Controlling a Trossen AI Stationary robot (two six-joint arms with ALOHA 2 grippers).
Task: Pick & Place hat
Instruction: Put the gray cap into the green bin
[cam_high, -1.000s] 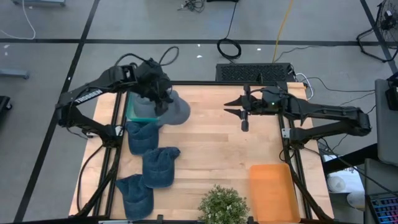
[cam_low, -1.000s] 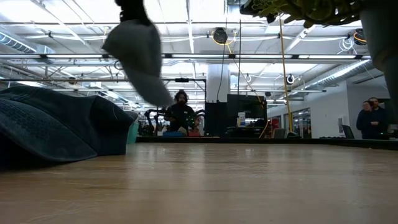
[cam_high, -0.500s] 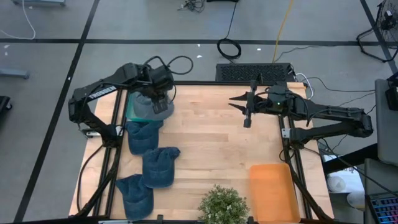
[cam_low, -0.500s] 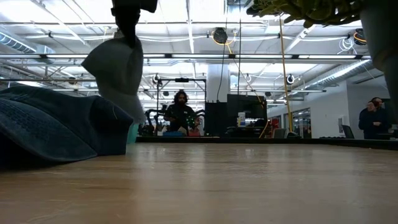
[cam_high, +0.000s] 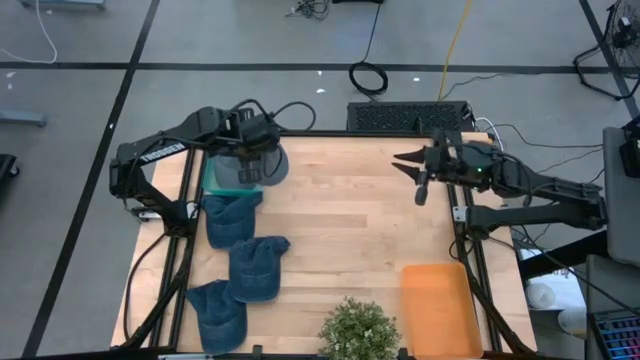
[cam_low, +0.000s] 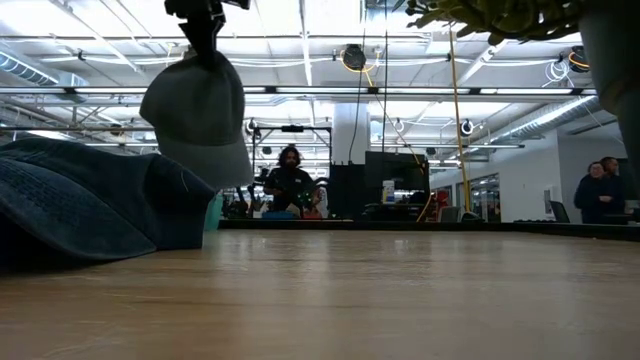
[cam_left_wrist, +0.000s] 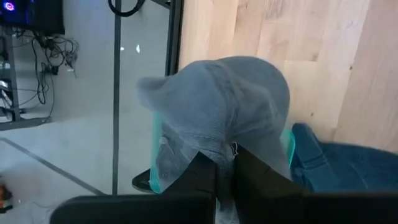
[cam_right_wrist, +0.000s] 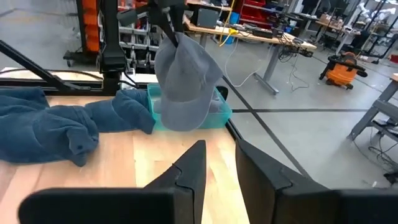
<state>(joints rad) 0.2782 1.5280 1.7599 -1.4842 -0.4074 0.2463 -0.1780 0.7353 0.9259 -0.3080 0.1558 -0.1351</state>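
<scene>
A grey hat (cam_high: 268, 163) hangs over the teal bin (cam_high: 216, 180) at the table's far left corner, with my left gripper (cam_left_wrist: 225, 163) shut on it from above. In the low view the grey hat (cam_low: 200, 115) hangs broadside, clear of the table. The right wrist view shows the grey hat (cam_right_wrist: 183, 81) with its brim lowest, above the bin (cam_right_wrist: 221, 113). Three blue hats (cam_high: 230, 220) (cam_high: 258, 266) (cam_high: 218, 314) lie along the table's left side. My right gripper (cam_high: 402, 165) is in the air near the far right, open and holding nothing. My left gripper pinches the hat's uppermost edge (cam_left_wrist: 225, 148), at the end of the crown opposite the brim, between its two fingers. The fingers (cam_left_wrist: 202, 177) point steeply down from above. The hat hangs slack below them, brim end lowest, lifted clear over the teal bin.
An orange tray (cam_high: 438, 308) lies at the near right and a potted plant (cam_high: 358, 330) stands at the near edge. Bare wood (cam_high: 350, 220) spans the table's middle. People stand in the room beyond the table (cam_low: 290, 180).
My left gripper has tipped to point more steeply down and rolled, drawing the grey hat from beside the bin to hang over it. The hat has turned to show its broad side in the low view. My right gripper has moved back toward the table's right edge.
</scene>
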